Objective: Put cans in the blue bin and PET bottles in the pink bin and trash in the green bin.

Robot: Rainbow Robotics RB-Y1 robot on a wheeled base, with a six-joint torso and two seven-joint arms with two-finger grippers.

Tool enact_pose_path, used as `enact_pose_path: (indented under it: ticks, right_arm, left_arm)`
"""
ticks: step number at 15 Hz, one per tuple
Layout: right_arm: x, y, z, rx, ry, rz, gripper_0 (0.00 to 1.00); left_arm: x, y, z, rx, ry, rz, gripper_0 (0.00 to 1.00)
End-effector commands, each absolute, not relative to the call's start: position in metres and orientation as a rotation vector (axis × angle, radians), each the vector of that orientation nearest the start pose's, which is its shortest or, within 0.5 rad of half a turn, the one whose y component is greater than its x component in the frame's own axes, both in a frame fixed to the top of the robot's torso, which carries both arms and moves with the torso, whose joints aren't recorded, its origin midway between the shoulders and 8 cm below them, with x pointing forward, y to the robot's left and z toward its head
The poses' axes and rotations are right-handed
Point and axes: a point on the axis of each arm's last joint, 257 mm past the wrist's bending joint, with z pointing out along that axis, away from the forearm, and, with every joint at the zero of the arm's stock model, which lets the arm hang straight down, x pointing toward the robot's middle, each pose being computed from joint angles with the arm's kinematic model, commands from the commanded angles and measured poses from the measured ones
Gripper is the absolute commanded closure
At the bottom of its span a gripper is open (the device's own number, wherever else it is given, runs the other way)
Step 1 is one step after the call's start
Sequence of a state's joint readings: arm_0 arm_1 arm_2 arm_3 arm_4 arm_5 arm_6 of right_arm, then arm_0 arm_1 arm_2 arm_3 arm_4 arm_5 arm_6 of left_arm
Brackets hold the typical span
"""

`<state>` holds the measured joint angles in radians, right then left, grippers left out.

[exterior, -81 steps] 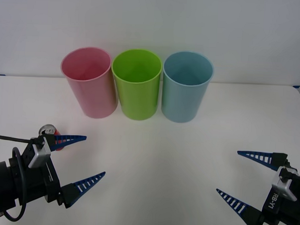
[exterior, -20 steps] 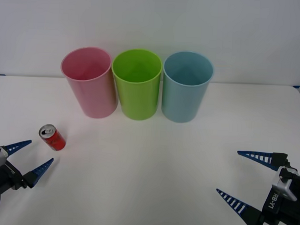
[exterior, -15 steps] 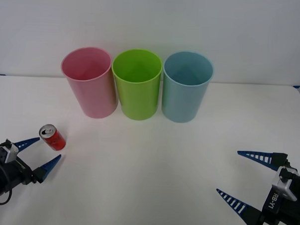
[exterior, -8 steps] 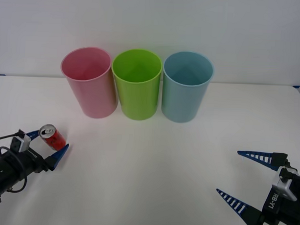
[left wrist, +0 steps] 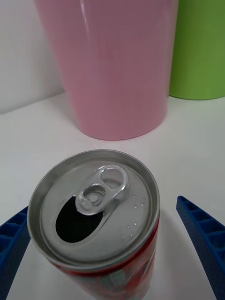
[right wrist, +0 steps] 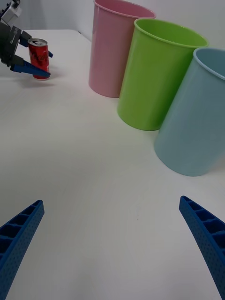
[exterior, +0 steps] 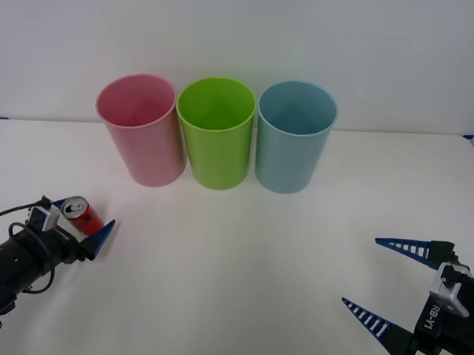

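A small red can (exterior: 82,215) with a silver top stands upright on the white table (exterior: 233,256), in front of the pink bin (exterior: 141,130) and to its left. My left gripper (exterior: 82,221) is open, with one blue finger on each side of the can and not pressing it. In the left wrist view the can top (left wrist: 93,206) sits between the fingers (left wrist: 204,239). The green bin (exterior: 215,133) is in the middle and the blue bin (exterior: 295,137) on the right. My right gripper (exterior: 390,282) is open and empty at the front right.
The three bins stand in a tight row near the back wall. From the right wrist camera I see the pink bin (right wrist: 115,47), green bin (right wrist: 157,75) and blue bin (right wrist: 197,117) in line, with the can (right wrist: 38,58) to the left of them.
My left gripper has moved forward from the front left edge to the can, so its open fingers now straddle it. The can, the bins and the right arm have not moved.
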<state>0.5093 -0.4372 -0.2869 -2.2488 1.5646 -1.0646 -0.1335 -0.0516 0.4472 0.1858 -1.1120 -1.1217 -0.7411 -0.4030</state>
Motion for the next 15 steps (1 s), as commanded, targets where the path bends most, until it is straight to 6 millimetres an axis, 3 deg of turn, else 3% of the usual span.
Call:
enact_pose_path:
  ticks: [1, 3, 4, 9, 15]
  right_arm:
    - [0.311, -0.202, -0.197, -1.083, 1.593, 0.289, 0.00]
    - [0.311, -0.202, -0.197, -1.083, 1.593, 0.289, 0.00]
    - [0.311, -0.202, -0.197, -1.083, 1.593, 0.289, 0.00]
    - [0.311, -0.202, -0.197, -1.083, 1.593, 0.289, 0.00]
    - [0.311, -0.202, -0.197, -1.083, 1.593, 0.289, 0.00]
  left_arm:
    - [0.499, 0.334, -0.316, 0.547, 1.700, -0.142, 0.13]
    - [0.501, 0.335, -0.317, 0.549, 1.705, -0.132, 0.60]
    - [0.501, 0.335, -0.318, 0.555, 1.708, -0.127, 0.67]
    - [0.502, 0.339, -0.327, 0.550, 1.732, -0.124, 0.70]
    - [0.504, 0.338, -0.325, 0.555, 1.721, -0.124, 0.70]
